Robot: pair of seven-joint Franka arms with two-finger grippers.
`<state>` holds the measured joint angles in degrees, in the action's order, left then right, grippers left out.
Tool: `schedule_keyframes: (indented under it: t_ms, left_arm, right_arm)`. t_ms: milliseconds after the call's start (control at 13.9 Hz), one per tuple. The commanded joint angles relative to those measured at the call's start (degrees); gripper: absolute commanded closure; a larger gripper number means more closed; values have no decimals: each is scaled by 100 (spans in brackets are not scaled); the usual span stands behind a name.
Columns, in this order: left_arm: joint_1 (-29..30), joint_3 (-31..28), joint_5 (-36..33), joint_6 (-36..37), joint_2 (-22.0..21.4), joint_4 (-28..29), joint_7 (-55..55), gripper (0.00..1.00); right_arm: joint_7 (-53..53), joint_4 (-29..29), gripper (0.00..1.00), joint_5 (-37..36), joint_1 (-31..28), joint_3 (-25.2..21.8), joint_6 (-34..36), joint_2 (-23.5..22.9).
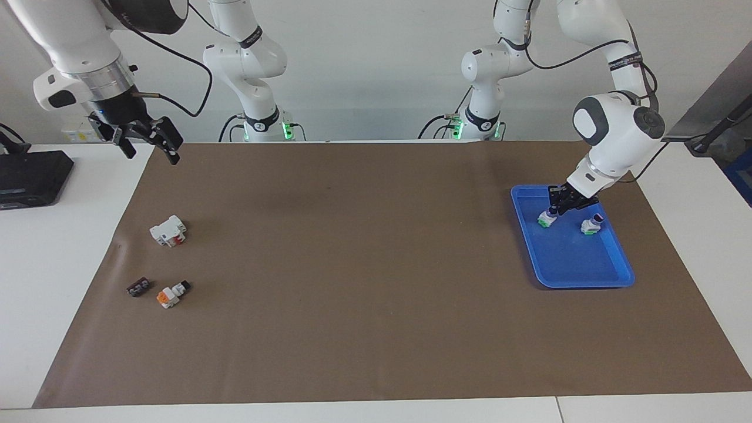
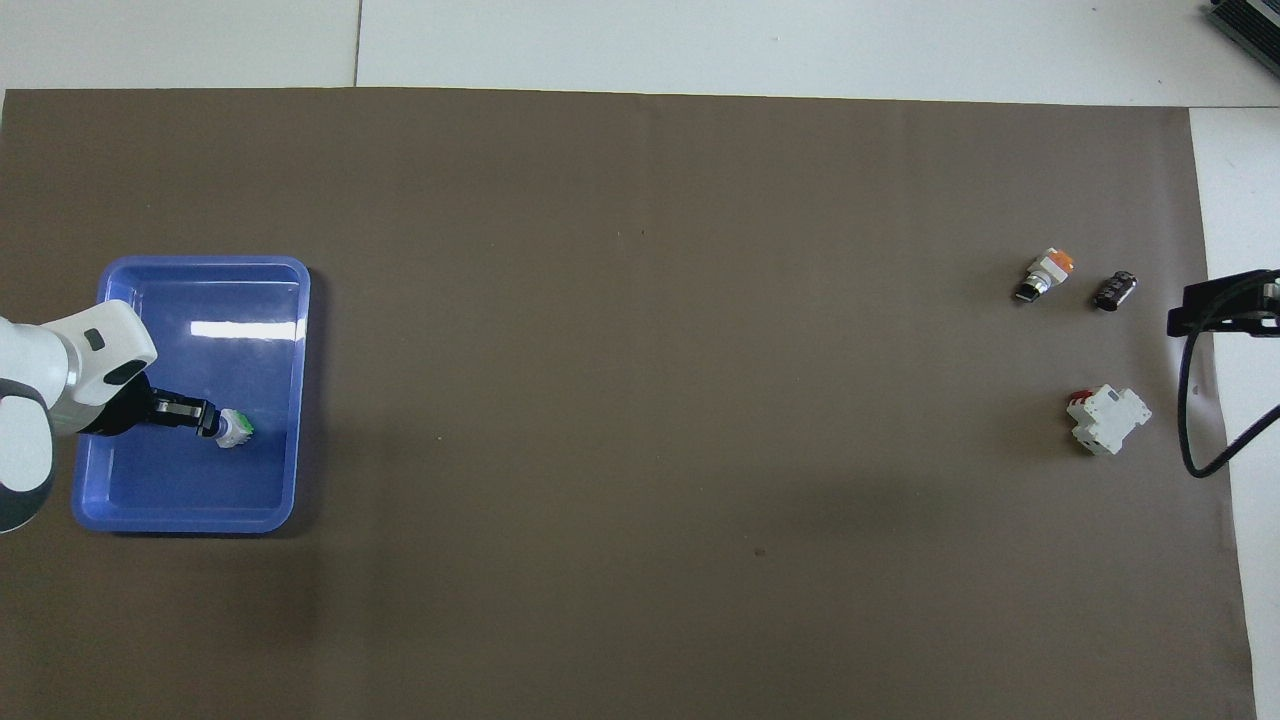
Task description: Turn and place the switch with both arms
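Note:
My left gripper [image 1: 554, 210] is low in the blue tray [image 1: 587, 281], starting to open around the black knob of a white switch with a green face [image 1: 546, 221]. That switch touches or nearly touches the tray floor. It also shows in the overhead view [image 2: 236, 428] at the left gripper [image 2: 206, 417]. A second white and green switch [image 1: 590, 225] lies in the tray beside it. A third switch with an orange face [image 1: 170, 294] lies on the mat at the right arm's end. My right gripper [image 1: 149, 150] is open and empty, raised over the mat's edge there.
A larger white block with red marks [image 1: 168, 230] and a flat black piece [image 1: 138, 286] lie near the orange switch. A black box [image 1: 29, 176] stands on the white table past the brown mat [image 1: 364, 264]. The tray rim [image 2: 200, 262] stands at the left arm's end.

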<state>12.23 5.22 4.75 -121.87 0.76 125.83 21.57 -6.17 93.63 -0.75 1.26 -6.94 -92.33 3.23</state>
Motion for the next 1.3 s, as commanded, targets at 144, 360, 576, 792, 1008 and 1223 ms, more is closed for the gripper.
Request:
schedule_keyframes:
  t_ms: [144, 360, 576, 792, 1008, 1223]
  left_arm:
    - [-159, -38, -141, 654, 293, -829, 22, 65]
    - [-334, -56, -150, 1426, 477, -1646, -30, 64]
    - [-606, -47, -412, 2121, 636, -2385, -503, 64]
    - [-889, -47, -633, 2561, 645, -2860, -795, 64]
    - [-880, -56, -633, 3211, 523, -3388, -786, 62]
    - [-801, -108, -633, 3896, 382, -3784, -769, 61]
  right_arm:
    - [81, 156, 0, 101, -56, 17, -154, 125]
    - [64, 165, 0, 101, -30, 17, -110, 134]
    - [-86, 139, 0, 101, 6, 52, -57, 143]
    - [-182, 130, 0, 101, 6, 52, -57, 143]
    - [-235, 130, 0, 101, 6, 61, 66, 152]
    - [-235, 103, 0, 101, 6, 61, 66, 152]
